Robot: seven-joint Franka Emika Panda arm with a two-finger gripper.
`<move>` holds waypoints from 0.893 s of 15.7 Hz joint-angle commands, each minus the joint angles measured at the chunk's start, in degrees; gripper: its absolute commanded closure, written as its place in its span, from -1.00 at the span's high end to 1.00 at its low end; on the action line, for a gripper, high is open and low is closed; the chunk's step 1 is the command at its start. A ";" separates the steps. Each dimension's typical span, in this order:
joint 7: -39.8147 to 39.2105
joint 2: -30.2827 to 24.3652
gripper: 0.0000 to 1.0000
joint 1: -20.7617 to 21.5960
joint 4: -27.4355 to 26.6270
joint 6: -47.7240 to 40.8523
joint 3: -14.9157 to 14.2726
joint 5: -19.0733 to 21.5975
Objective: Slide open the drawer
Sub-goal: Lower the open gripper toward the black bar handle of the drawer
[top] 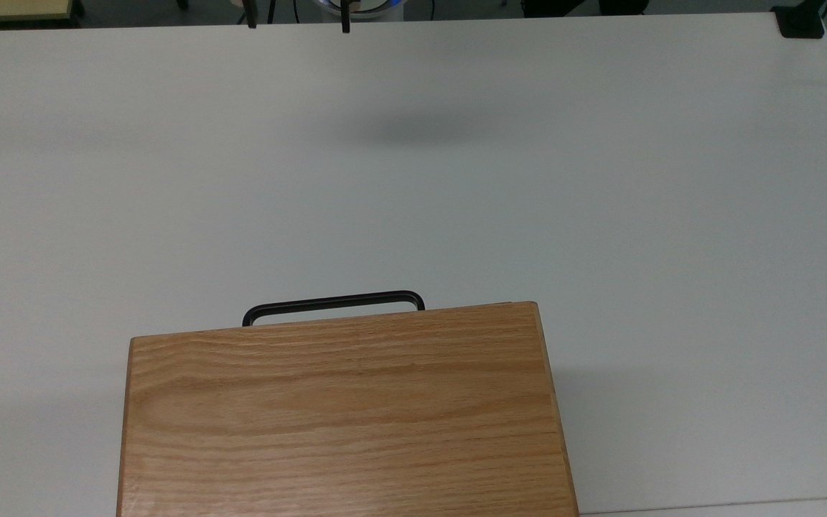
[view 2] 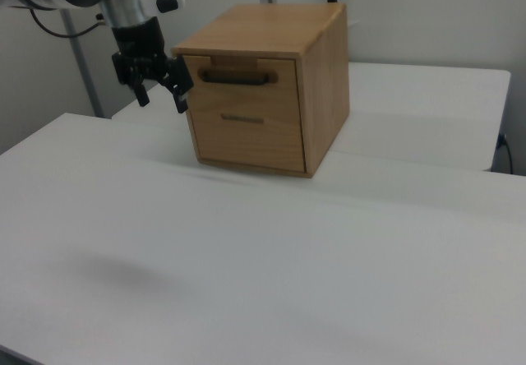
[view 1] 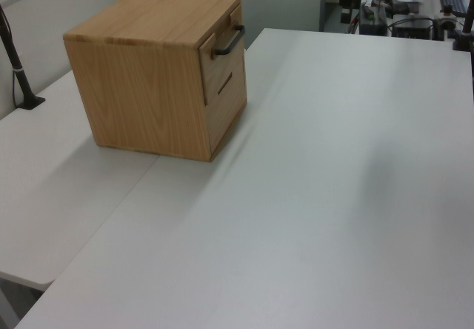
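White tabletop carries the wooden cabinet. Its drawer presents a horizontal black bar handle, lying toward the right view's right of the gripper. Gripper fingers are spread and hold nothing.

Robotics lab or office workspace, broad white worktop, grey partition panels behind it, far desks cluttered with cables and equipment, black clamp-mounted pole at the left view's left

No readable text, label, brand, number or sign appears anywhere: the wooden cabinet, its drawer and the white worktop carry plain, unmarked surfaces.
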 commanded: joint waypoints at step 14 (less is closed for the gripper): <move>61.29 16.23 1.00 0.82 1.50 48.11 -0.65 8.43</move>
